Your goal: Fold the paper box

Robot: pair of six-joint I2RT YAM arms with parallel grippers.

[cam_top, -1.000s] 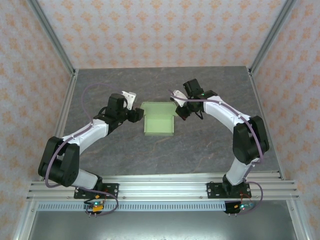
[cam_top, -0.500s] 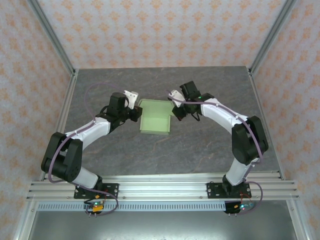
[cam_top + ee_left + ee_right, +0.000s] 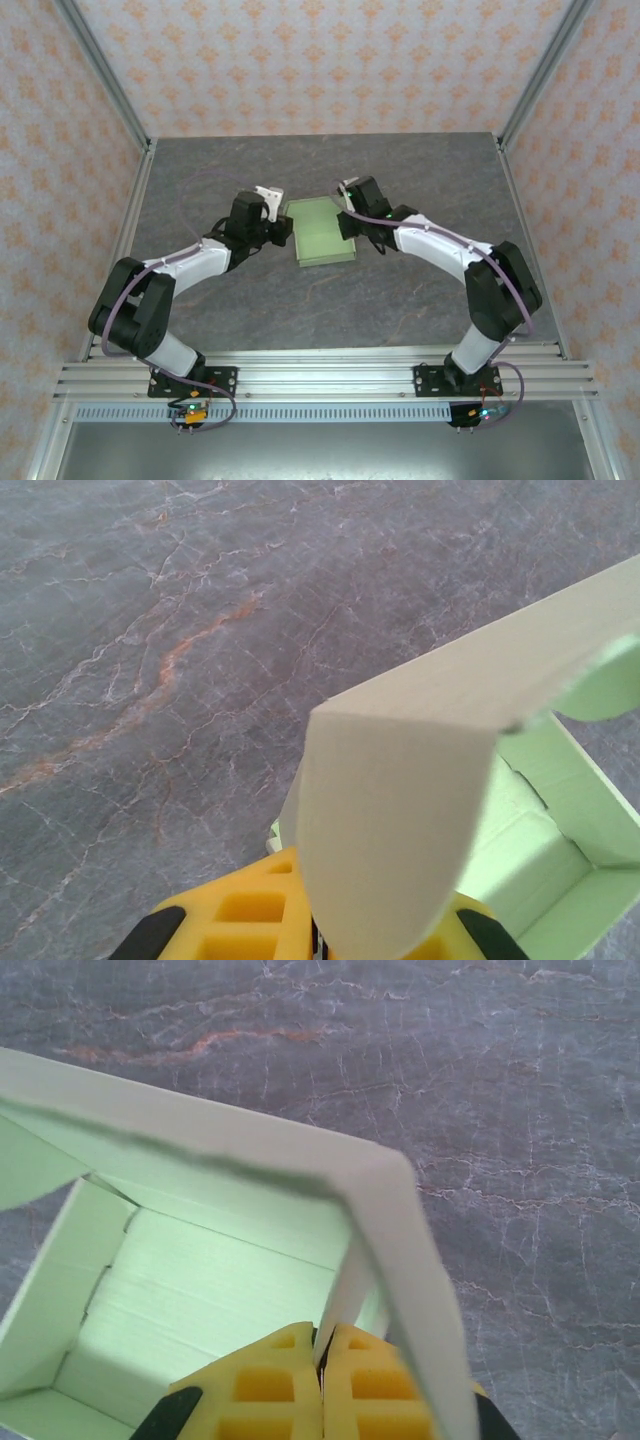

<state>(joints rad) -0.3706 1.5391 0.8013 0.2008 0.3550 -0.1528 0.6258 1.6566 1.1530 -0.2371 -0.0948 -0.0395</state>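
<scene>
The paper box (image 3: 322, 232) is pale green card, lying mid-table between both arms. My left gripper (image 3: 284, 229) sits at its left side, my right gripper (image 3: 346, 222) at its right side. In the left wrist view, the yellow fingers (image 3: 240, 920) of my left gripper (image 3: 318, 938) are shut on a card wall of the paper box (image 3: 400, 810), and a flap arches over the open inside. In the right wrist view, my right gripper (image 3: 322, 1365) is shut on a thin wall of the paper box (image 3: 200, 1280), whose hollow inside lies to the left.
The box rests on a grey marbled table (image 3: 400, 170). Patterned walls and metal frame posts (image 3: 105, 75) enclose it on three sides. An aluminium rail (image 3: 320, 375) carrying the arm bases runs along the near edge.
My left gripper has gone from open to shut on the box's left wall. Both grippers have drawn closer together, and the box's inside is still open.
</scene>
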